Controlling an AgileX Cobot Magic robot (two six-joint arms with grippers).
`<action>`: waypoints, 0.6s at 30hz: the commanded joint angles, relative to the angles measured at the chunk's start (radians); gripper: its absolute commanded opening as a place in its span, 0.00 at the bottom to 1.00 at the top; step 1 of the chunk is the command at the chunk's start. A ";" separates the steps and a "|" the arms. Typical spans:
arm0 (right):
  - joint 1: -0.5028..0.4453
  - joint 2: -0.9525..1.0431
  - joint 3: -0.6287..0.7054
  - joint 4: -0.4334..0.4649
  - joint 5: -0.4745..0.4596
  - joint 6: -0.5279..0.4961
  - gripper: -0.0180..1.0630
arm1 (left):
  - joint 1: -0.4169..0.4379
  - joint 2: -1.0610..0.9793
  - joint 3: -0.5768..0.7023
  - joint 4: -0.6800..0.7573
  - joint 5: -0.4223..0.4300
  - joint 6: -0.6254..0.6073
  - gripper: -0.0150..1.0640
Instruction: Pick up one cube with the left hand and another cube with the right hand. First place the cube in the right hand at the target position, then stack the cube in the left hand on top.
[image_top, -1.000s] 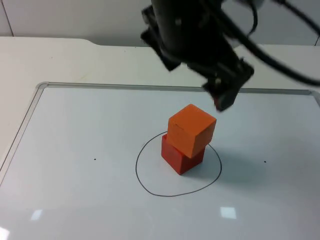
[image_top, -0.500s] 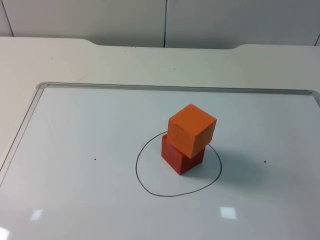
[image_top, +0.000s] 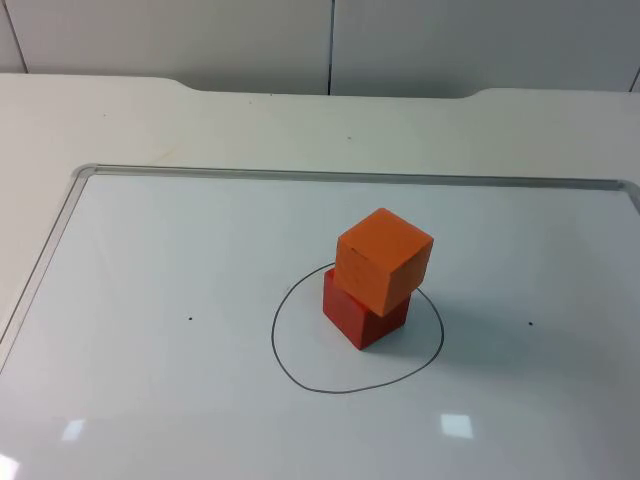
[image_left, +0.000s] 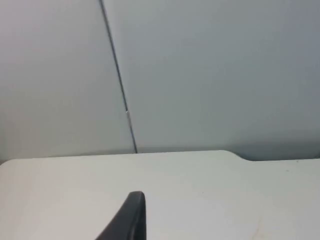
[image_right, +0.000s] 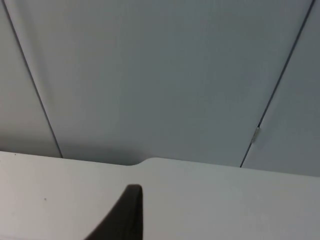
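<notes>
An orange cube (image_top: 383, 258) stands stacked on a red cube (image_top: 360, 318) inside a hand-drawn black circle (image_top: 300, 375) near the middle of the whiteboard. The orange cube is turned slightly against the red one and overhangs it a little toward the back right. Nothing touches the stack. My left gripper (image_left: 131, 220) is drawn back over the white table, facing the grey partition wall. My right gripper (image_right: 127, 212) is drawn back the same way and faces the wall too. My right arm waits away from the cubes; my left is still moving away.
The whiteboard's metal frame (image_top: 300, 174) runs along the back and left sides. Two small black dots (image_top: 190, 319) (image_top: 530, 323) mark the board on either side of the circle. Behind it the white table ends at the partition wall (image_top: 330, 40).
One second ago a black arm hung over the back of the stack. It has withdrawn from the top view. The two cubes have not moved.
</notes>
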 joint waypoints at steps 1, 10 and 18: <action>-0.001 -0.008 -0.006 0.001 -0.012 0.000 0.99 | 0.011 -0.010 -0.007 -0.018 0.014 -0.007 0.99; -0.001 -0.020 -0.006 -0.022 -0.043 0.000 0.99 | 0.011 -0.010 -0.007 -0.006 -0.012 -0.007 0.99; -0.001 -0.063 -0.006 -0.022 -0.185 0.068 0.99 | 0.011 -0.019 -0.007 -0.024 -0.056 -0.007 0.99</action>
